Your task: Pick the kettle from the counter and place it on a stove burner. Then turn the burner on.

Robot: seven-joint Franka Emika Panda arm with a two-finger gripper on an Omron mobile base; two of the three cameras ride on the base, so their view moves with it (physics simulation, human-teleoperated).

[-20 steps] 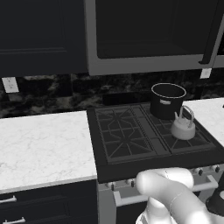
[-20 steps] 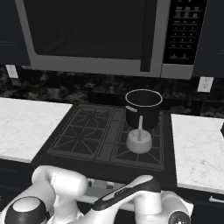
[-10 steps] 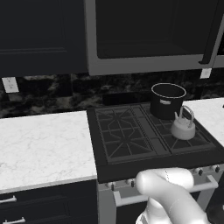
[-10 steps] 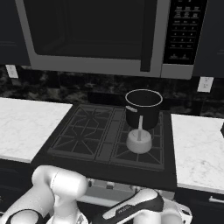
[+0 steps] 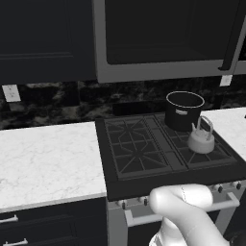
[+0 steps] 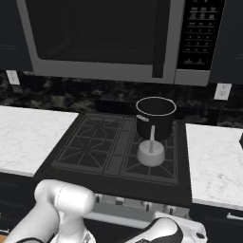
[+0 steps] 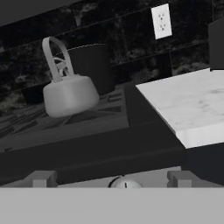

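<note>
The silver-grey kettle (image 5: 201,140) (image 6: 151,154) stands upright on the front right stove burner (image 5: 215,156) (image 6: 159,170) of the black cooktop, free of the gripper. In the hand view the kettle (image 7: 70,94) sits upper left on the grate. My gripper (image 7: 111,179) is low in front of the stove, open, its fingertips (image 7: 42,178) wide apart. A round stove knob (image 7: 125,183) shows between them; whether they touch it I cannot tell. White marble counter (image 5: 48,158) (image 6: 216,156) (image 7: 192,103) flanks the stove on both sides.
A taller black pot (image 5: 184,111) (image 6: 155,118) (image 7: 89,65) stands on the back right burner just behind the kettle. A row of knobs (image 6: 147,205) lines the stove front. A microwave (image 6: 109,38) hangs above the cooktop. A wall outlet (image 7: 161,21) is on the dark backsplash.
In the base views the arm has sunk lower in front of the stove. The kettle and pot have not moved.
</note>
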